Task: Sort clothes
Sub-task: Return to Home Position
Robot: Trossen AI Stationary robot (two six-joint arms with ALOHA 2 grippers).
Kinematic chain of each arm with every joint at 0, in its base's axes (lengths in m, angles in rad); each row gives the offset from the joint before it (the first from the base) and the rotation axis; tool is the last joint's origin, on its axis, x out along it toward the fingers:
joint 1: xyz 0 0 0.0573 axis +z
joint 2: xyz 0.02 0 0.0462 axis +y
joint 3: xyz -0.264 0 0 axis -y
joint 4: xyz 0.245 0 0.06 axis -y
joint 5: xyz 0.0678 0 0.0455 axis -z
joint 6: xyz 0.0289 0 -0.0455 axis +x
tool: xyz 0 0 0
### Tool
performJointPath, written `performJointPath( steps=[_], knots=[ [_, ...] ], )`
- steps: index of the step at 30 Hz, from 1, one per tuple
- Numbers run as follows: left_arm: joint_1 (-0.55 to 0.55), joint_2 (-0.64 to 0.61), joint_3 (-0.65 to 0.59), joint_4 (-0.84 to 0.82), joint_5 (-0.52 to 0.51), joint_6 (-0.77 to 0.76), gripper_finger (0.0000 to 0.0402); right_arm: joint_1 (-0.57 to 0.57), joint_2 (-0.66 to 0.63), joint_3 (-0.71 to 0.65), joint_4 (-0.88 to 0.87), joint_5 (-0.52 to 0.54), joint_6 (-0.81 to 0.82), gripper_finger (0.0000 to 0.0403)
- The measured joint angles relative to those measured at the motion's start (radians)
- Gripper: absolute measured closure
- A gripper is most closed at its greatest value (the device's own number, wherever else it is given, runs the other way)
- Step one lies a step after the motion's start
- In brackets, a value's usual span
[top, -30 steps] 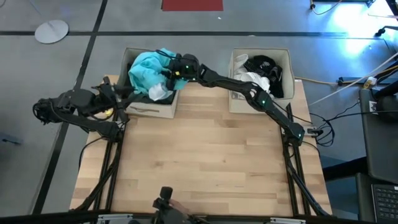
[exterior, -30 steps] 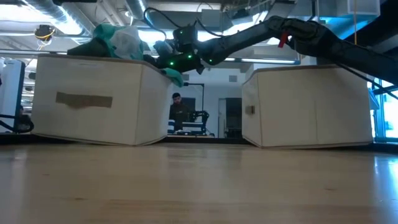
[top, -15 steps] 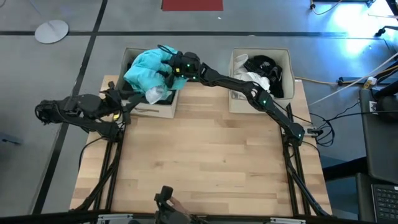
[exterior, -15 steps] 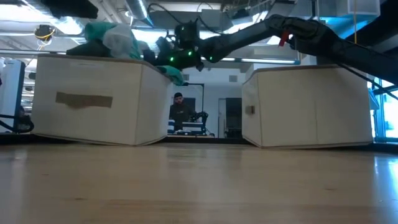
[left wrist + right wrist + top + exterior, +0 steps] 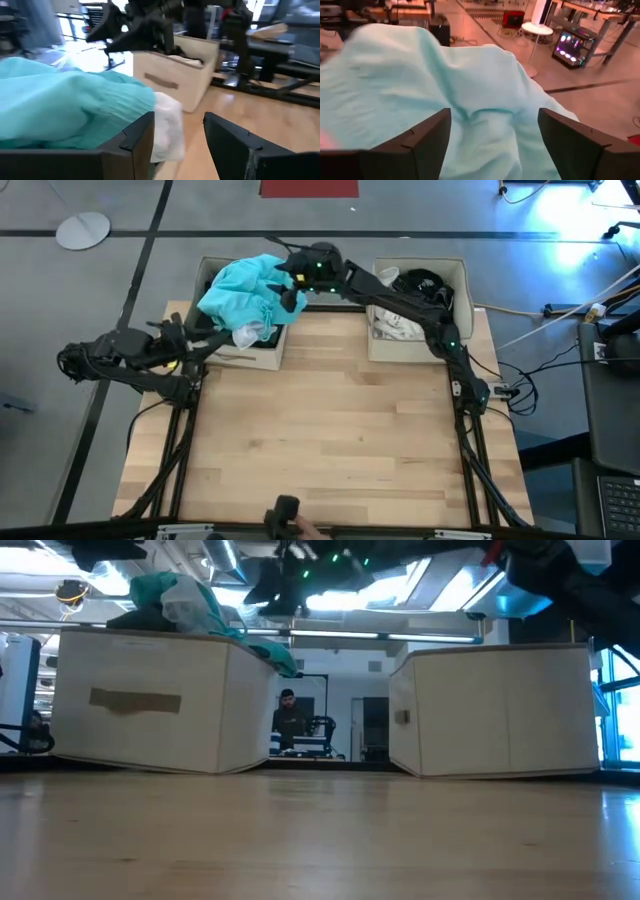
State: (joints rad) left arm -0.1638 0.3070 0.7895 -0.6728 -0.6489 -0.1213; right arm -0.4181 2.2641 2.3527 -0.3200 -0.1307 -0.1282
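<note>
Turquoise soft fabric garment (image 5: 240,290): heaped on top of the left beige square fabric box (image 5: 245,358), piled above the rim, one fold hanging over the corner nearest the other box. Sorting apparently done, only the retreat to rest left.

Right gripper (image 5: 290,278): hovering just above that heap, fingers spread wide, nothing pinched between them, turquoise cloth filling its wrist view. Left gripper (image 5: 200,340): at the table's left edge, just beside the left box's front corner, fingers likewise apart and empty.

For a clean retreat, probably best to lift the right gripper straight up first. Keep the fingers spread so no fold gets caught. Only then draw back across the gap, high enough to pass over the rim of the right beige square fabric box (image 5: 462,290). Worth watching the overhanging fold: loosely piled, likely to slide off at a brush. Little more than a short pull back needed on the left.

Counted:
- Two boxes and two grippers.
- On the left box, one turquoise garment and one white piece (image 5: 245,333) at its edge, anything below hidden.
- In the right box, one black garment (image 5: 425,285) and one white garment (image 5: 400,320).
- One pale wooden table (image 5: 330,430).
- One person (image 5: 288,720) far behind.
</note>
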Motion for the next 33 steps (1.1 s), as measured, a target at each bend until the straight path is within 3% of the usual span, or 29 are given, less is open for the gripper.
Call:
performJointPath(
  steps=[4,7,15,22,27,33],
  knots=[
    [0.0,-0.008,-0.005,0.014,0.084,-0.006,0.0239,0.027,-0.078,0.0,-0.137,0.017,-0.007,0.0109],
    [0.0,-0.007,-0.038,0.024,0.09,-0.039,0.0239,0.065,-0.143,0.0,-0.278,0.052,-0.009,0.0117],
    [0.0,-0.004,-0.139,0.178,0.129,-0.14,0.0239,0.234,-0.256,0.002,-0.568,0.292,-0.003,0.0168],
    [-0.001,-0.007,-0.243,0.34,0.154,-0.144,0.0239,0.398,-0.285,0.001,-0.77,0.36,0.077,0.0206],
    [-0.002,-0.006,-0.36,0.485,0.219,-0.154,0.0239,0.495,-0.288,-0.054,-0.809,0.388,0.126,0.0221],
    [-0.002,-0.006,-0.432,0.567,0.222,-0.134,0.0249,0.577,-0.33,-0.209,-0.797,0.419,0.158,0.0239]
  ],
)
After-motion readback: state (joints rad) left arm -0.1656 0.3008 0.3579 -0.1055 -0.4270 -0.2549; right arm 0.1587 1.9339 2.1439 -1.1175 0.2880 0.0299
